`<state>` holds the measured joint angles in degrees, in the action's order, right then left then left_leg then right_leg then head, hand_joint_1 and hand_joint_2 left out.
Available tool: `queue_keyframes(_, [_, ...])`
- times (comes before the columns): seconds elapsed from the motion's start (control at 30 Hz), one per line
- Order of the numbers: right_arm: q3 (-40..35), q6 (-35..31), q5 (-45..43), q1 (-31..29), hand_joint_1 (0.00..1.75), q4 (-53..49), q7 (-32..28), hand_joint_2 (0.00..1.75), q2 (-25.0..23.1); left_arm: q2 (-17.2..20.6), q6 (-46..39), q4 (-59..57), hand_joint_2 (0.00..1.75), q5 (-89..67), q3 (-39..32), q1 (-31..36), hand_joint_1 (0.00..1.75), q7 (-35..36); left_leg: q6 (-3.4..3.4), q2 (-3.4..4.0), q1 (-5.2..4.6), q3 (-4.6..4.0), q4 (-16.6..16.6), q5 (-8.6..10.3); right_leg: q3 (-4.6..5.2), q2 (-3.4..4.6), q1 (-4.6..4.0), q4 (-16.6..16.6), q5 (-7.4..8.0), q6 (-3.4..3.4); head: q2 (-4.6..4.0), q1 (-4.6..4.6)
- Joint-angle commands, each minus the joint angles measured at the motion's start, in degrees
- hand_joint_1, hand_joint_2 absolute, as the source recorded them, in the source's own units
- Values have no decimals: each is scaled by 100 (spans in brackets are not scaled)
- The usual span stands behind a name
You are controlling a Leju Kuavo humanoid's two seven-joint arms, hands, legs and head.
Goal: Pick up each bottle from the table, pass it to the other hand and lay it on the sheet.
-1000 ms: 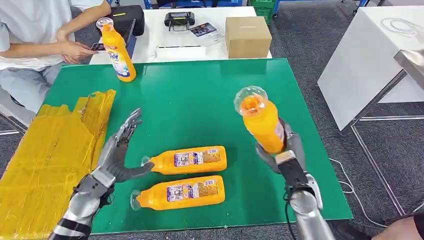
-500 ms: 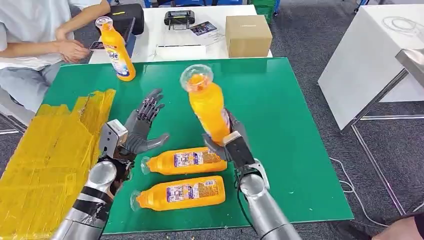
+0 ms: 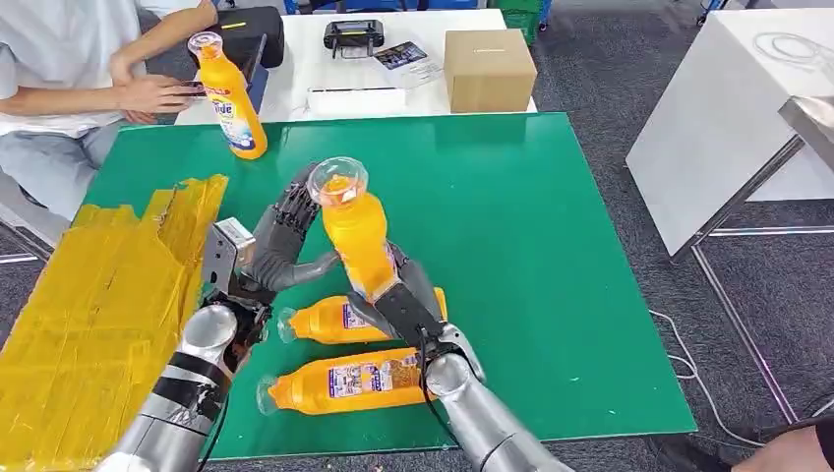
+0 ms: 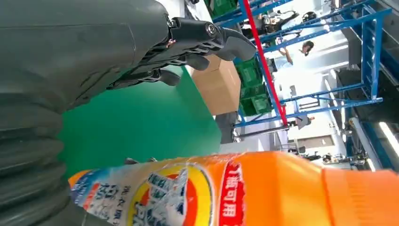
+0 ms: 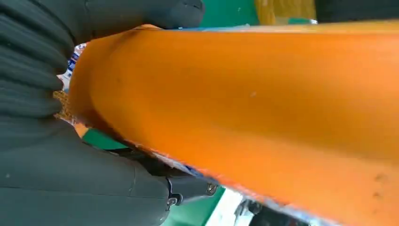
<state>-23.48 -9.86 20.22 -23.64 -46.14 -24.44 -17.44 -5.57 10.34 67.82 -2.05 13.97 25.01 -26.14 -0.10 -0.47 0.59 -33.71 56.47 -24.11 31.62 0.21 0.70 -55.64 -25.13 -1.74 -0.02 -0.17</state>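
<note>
Above the green counter [image 3: 551, 246], beside the crinkled yellow sheet [image 3: 89, 305], the right hand [image 3: 398, 300] is gripping an upright orange plastic bottle [image 3: 356, 236] (clear-capped); the left hand's [image 3: 270, 251] fingers [image 3: 293, 211] are open, just beside it.

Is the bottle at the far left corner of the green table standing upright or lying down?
Upright. The far bottle stands on its base on the green table, clear cap on top.
</note>
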Motion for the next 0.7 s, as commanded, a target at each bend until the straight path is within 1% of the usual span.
queue_keyframes(0.03, [-242,-76,-12,-371,175,760,-49,175,37,-18,-4,-492,175,0,162,341,0,-64,1,-1,3,10,-1,-3,-12,-5,-4,4,-3,4,0,-2])
queue_keyframes(0.17, [-239,-74,-12,-374,175,759,-49,175,49,-14,-4,-492,175,-2,162,337,0,-68,2,-2,8,26,5,-13,-33,-10,-11,4,-12,9,0,-2])
queue_keyframes(0.2, [-239,-74,-12,-374,175,759,-49,175,49,-14,-4,-492,175,-2,162,337,0,-68,2,-4,3,15,1,-6,-19,-10,-5,3,-7,5,0,-2])
queue_keyframes(0.23, [-213,-85,-30,-357,175,699,-64,175,59,-10,-15,-485,175,-14,155,321,0,-79,2,-2,6,20,4,-10,-26,-9,-8,4,-9,7,0,-2])
queue_keyframes(0.33, [47,-352,-161,-236,175,131,-146,175,205,28,-75,-480,175,-109,115,234,0,-132,2,-2,2,7,-1,-2,-9,-6,-3,4,-3,3,0,-2])
queue_keyframes(0.37, [104,-326,-185,-215,175,-50,-117,175,274,35,-82,-477,175,-130,96,209,0,-149,4,-6,2,17,2,-7,-22,-12,-5,4,-8,5,0,-2])
queue_keyframes(0.4, [143,-291,-197,-192,175,-156,-71,175,306,35,-80,-480,175,-146,80,198,0,-161,2,-5,-1,8,-2,-2,-9,-10,0,3,-4,2,0,0])
queue_keyframes(0.43, [299,-399,-229,-162,175,-322,-28,175,341,29,-88,-484,175,-159,51,181,0,-172,4,-8,2,15,1,-6,-20,-14,-4,5,-8,4,0,-2])
queue_keyframes(0.53, [608,-479,-298,-83,175,-734,-8,175,471,38,-110,-490,175,-230,29,127,0,-183,4,-9,-3,5,-3,1,-7,-13,2,3,-3,1,0,0])
queue_keyframes(0.63, [618,-463,-300,-85,175,-759,-10,175,490,39,-112,-492,175,-232,28,126,0,-183,3,-10,-4,7,-3,0,-10,-14,3,4,-4,2,0,-2])
queue_keyframes(0.67, [617,-464,-300,-74,175,-758,-8,175,484,40,-112,-493,175,-233,27,125,0,-183,6,-13,3,28,4,-12,-38,-21,-5,8,-14,6,0,0])
queue_keyframes(0.7, [643,-498,-302,-47,175,-801,-8,175,465,33,-122,-501,175,-245,17,128,0,-184,3,-6,-2,10,-2,-2,-12,-10,2,5,-4,3,0,-2])
